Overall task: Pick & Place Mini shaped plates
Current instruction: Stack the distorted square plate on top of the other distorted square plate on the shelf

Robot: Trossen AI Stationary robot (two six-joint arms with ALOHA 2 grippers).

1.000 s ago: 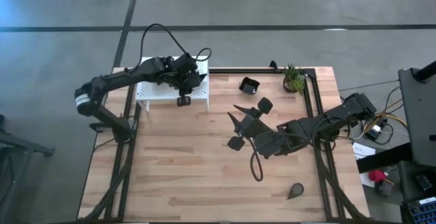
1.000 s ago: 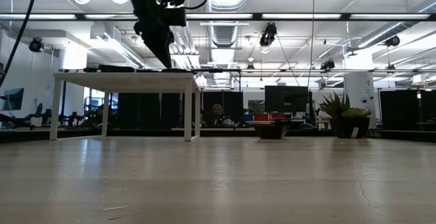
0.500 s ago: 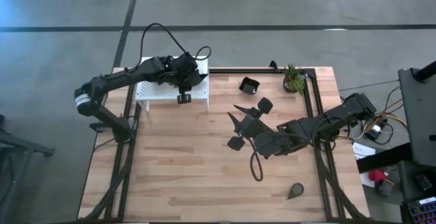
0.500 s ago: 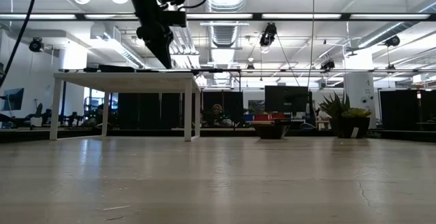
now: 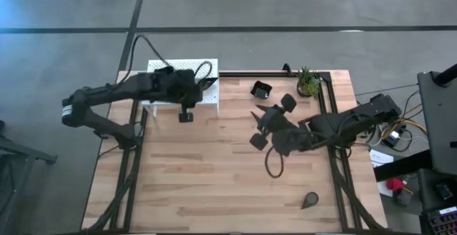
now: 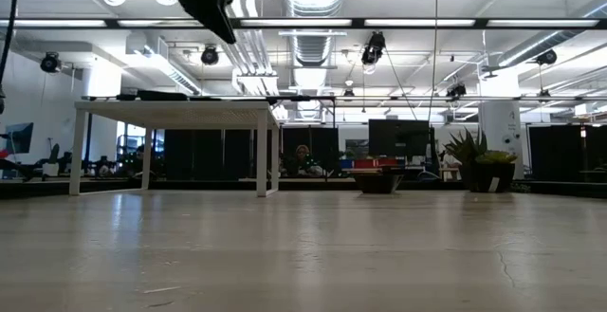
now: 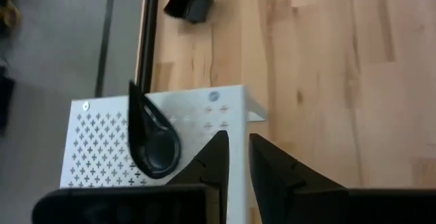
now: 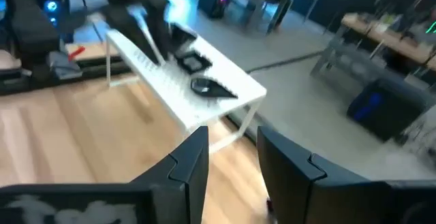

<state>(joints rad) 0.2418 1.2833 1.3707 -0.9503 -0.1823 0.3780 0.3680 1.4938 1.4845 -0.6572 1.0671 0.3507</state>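
A black teardrop plate [image 7: 153,139] lies flat on the white perforated platform [image 5: 164,66] at the table's far left. The right wrist view shows it [image 8: 211,88] beside a square plate [image 8: 193,62]. On the table sit a black dish [image 5: 261,89] near the far edge and a teardrop plate [image 5: 309,201] at the near right. My left gripper [image 7: 235,149] hangs above the platform's right end [image 5: 209,83], its fingers a little apart and empty. My right gripper [image 5: 261,115] is over the table's middle right, open and empty [image 8: 231,149], facing the platform.
A small green potted plant [image 5: 308,82] stands at the far right, near the dish. The platform stands on legs [image 6: 261,151] above the tabletop. Bare wood [image 5: 200,178] stretches across the table's middle and near left.
My left gripper has risen from just above the platform's top and drawn back a little toward the table's left edge. My right gripper has gone toward the table's right and far edges and has barely turned.
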